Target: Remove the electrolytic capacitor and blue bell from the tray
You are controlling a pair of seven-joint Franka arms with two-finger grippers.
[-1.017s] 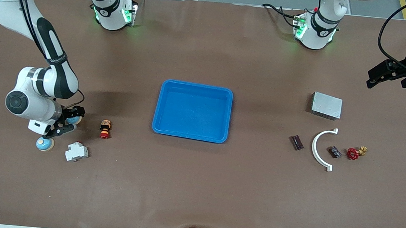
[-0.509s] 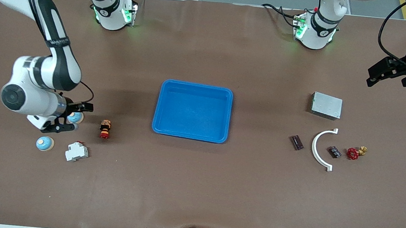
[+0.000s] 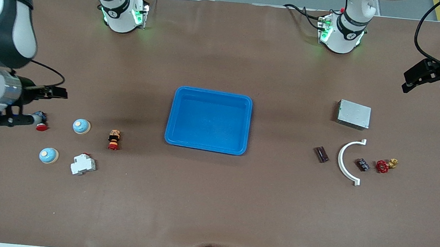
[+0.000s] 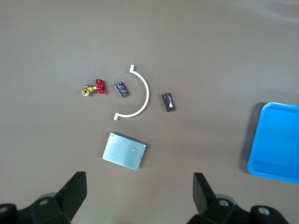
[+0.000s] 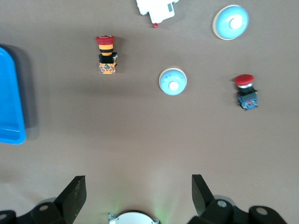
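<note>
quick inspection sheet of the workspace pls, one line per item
surface: brown table, blue tray at its middle, nothing in it
job's things: two blue bells toward the right arm's end; two dark capacitors toward the left arm's end
clutter: red push button, striped button, white breaker; metal box, white arc, red valve
grippers: right gripper open over the table's end; left gripper open, holding nothing
cables: black leads at both bases and along the near edge
surroundings: grey floor with a yellow line beyond the far edge
</note>
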